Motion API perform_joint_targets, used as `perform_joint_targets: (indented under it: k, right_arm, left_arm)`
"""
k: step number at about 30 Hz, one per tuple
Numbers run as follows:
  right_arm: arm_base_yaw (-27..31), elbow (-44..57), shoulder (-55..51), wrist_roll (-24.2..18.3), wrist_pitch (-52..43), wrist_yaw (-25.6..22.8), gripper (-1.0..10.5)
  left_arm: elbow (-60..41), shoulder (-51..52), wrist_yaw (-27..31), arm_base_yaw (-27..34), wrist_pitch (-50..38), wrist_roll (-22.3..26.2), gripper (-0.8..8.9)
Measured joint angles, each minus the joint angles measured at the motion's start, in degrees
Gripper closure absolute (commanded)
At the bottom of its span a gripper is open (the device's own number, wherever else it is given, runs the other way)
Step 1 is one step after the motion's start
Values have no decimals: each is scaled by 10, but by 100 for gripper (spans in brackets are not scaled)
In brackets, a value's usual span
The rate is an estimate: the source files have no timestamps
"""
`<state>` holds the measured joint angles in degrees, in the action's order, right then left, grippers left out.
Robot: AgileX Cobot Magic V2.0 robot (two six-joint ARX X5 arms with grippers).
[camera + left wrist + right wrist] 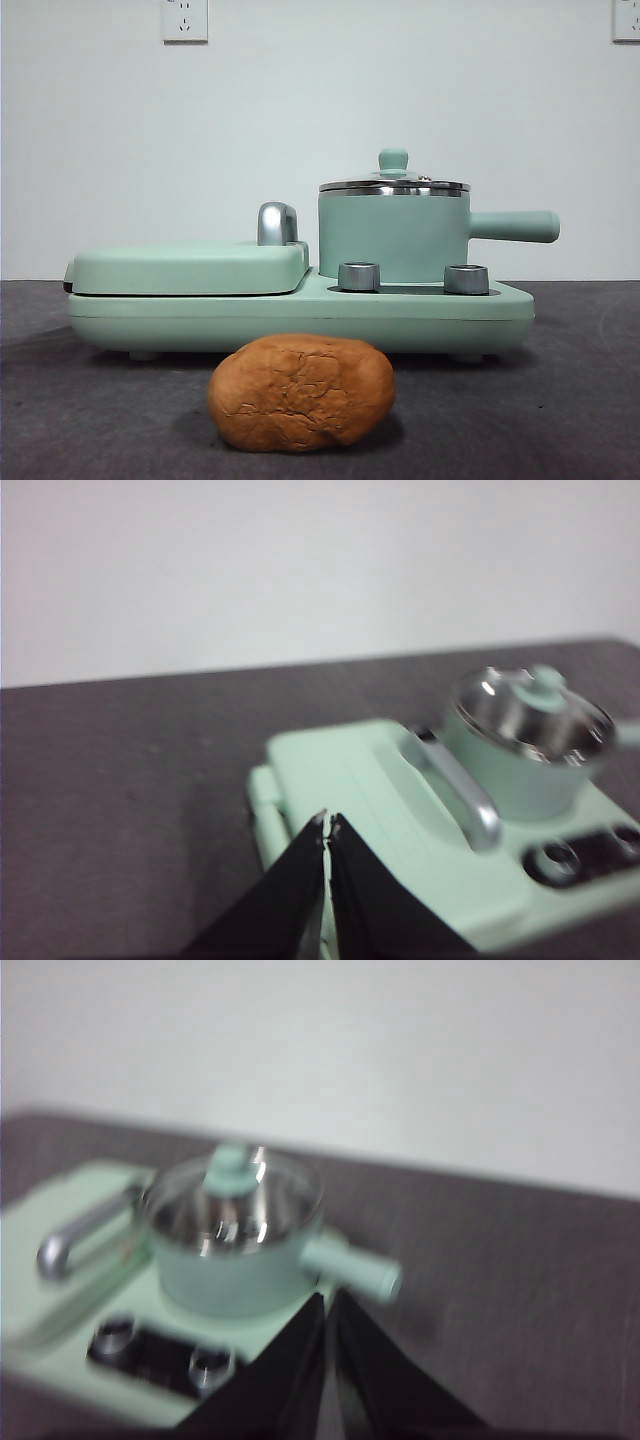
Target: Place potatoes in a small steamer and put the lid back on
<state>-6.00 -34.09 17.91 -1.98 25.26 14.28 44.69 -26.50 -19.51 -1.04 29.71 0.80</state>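
An orange-brown potato (pixel 301 392) with cracked skin lies on the dark table in front of the green appliance. The small steamer (pixel 394 235) (pixel 530 755) (pixel 235 1250) stands on the appliance's right side, its straight handle (pixel 512 226) pointing right. The glass lid (pixel 393 178) (pixel 232 1192) with its green knob sits closed on the steamer. My left gripper (pixel 327 822) is shut and empty, hovering short of the appliance's left part. My right gripper (pixel 329 1298) is shut and empty, above the table near the steamer's handle. Neither gripper shows in the front view.
The mint-green appliance base (pixel 300 315) carries a flat hinged griddle cover (pixel 190 268) with a steel handle (pixel 276 223) (pixel 455 785) on its left, and two steel control knobs (pixel 359 276) (pixel 466 279) in front of the steamer. A white wall stands behind.
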Motion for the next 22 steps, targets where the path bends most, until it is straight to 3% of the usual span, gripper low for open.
perform_joint_targets:
  k: [9,17,20,22]
  right_arm:
    - [-4,-77,120,-135,108,26,931]
    - [-36,-93,149,-204,113,26,930]
    - [-41,-93,149,-209,113,26,898]
    - [-41,-93,149,-212,113,26,778]
  left_arm:
    - [57,-123,-106,-24,44,74,808]
    - [62,-193,-122,-75,60,176,805]
    - [62,-196,-122,-84,59,218,664]
    - [63,-196,-121,-87,57,234,537]
